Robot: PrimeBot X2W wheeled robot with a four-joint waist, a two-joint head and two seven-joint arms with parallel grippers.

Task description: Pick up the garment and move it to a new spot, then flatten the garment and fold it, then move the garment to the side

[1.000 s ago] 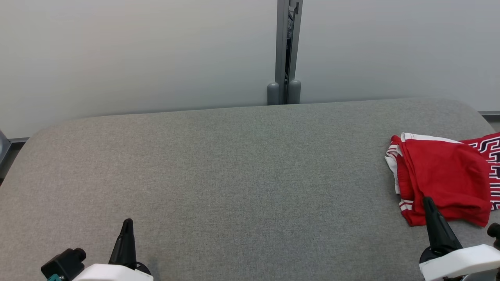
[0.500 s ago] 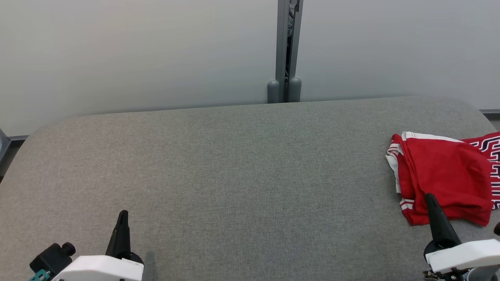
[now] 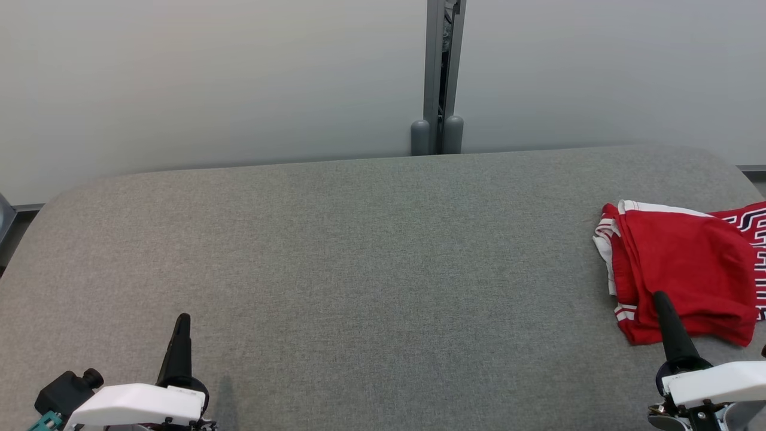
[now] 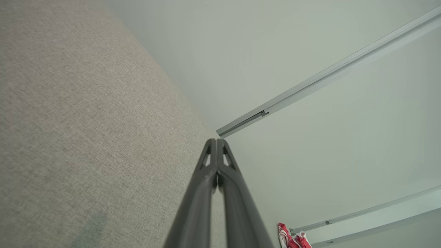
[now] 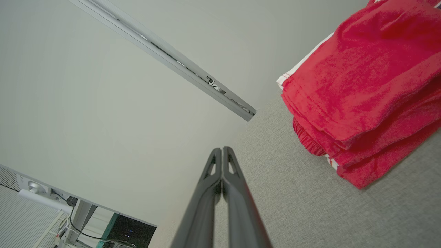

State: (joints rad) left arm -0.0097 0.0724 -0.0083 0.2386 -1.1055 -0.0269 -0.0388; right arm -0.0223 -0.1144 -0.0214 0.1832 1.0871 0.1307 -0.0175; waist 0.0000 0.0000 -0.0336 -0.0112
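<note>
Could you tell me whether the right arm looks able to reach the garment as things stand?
Probably yes: the right gripper, shut, sits by the garment with nothing between them, though it must open first.

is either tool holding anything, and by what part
Nothing is held. The left tool and right tool are both shut and empty; the red garment lies free on the grey surface.

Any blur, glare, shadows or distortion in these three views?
Head view: sharp, evenly lit, one faint shadow on the grey table. Left wrist view: near table fabric soft, lower wall rails bowed. Right wrist view: red garment crisp, no glare.
</note>
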